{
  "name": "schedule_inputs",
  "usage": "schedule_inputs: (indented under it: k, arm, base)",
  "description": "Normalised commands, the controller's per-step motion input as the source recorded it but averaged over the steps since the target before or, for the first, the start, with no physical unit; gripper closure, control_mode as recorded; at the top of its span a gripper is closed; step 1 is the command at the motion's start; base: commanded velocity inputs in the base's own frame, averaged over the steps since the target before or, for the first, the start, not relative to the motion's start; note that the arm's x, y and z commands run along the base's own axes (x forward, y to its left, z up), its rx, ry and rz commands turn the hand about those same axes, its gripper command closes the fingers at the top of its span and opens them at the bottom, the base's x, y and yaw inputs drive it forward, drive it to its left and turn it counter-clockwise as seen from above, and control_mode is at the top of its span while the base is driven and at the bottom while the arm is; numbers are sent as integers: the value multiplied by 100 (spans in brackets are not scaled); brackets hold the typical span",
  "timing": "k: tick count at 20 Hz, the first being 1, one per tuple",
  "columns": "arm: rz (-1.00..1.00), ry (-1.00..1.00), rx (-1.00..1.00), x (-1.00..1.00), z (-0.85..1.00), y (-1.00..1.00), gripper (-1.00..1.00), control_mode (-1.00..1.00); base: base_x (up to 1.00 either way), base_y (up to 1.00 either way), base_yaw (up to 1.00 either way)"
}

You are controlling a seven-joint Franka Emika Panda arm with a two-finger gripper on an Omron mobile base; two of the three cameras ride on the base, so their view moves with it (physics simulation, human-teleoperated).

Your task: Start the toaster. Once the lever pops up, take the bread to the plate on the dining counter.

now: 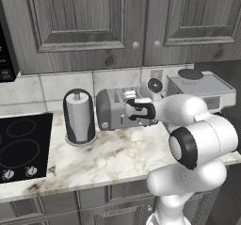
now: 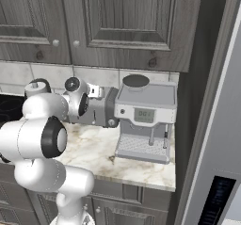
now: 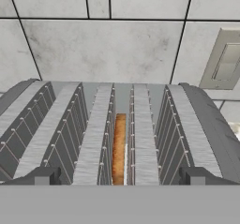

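Note:
The grey toaster (image 1: 110, 108) stands on the marble worktop against the tiled wall, partly behind my arm; it also shows in the right base view (image 2: 101, 110). In the hand view I look along its slotted top (image 3: 93, 134). The bread (image 3: 120, 148), a tan slice seen edge-on, sits down in the middle slot. My gripper (image 3: 121, 176) is open, its two dark fingertips (image 3: 47, 176) spread wide over the toaster's near edge, with nothing between them. In the left base view the gripper (image 1: 134, 110) hovers at the toaster's front top. The plate and the dining counter are out of view.
A dark paper-towel holder (image 1: 79, 116) stands left of the toaster and a black cooktop (image 1: 21, 146) further left. A silver coffee machine (image 2: 143, 120) stands close on the toaster's right. Dark wall cabinets (image 1: 84, 26) hang overhead. A wall outlet (image 3: 225, 63) sits behind the toaster.

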Motion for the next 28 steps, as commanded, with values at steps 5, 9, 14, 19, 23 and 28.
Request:
schedule_inputs:
  k: [5, 9, 14, 19, 23, 28]
  arm:
    - [0, 0, 0, 0, 0, 0, -100, -100]
    - [0, 0, 0, 0, 0, 0, -100, -100]
    - [0, 0, 0, 0, 0, 0, -100, -100]
    - [0, 0, 0, 0, 0, 0, -100, -100]
    - [0, 0, 0, 0, 0, 0, -100, -100]
    - [0, 0, 0, 0, 0, 0, -100, -100]
  base:
    - [0, 0, 0]
    - [0, 0, 0]
    - [0, 0, 0]
    - [0, 0, 0]
    - [0, 0, 0]
    - [0, 0, 0]
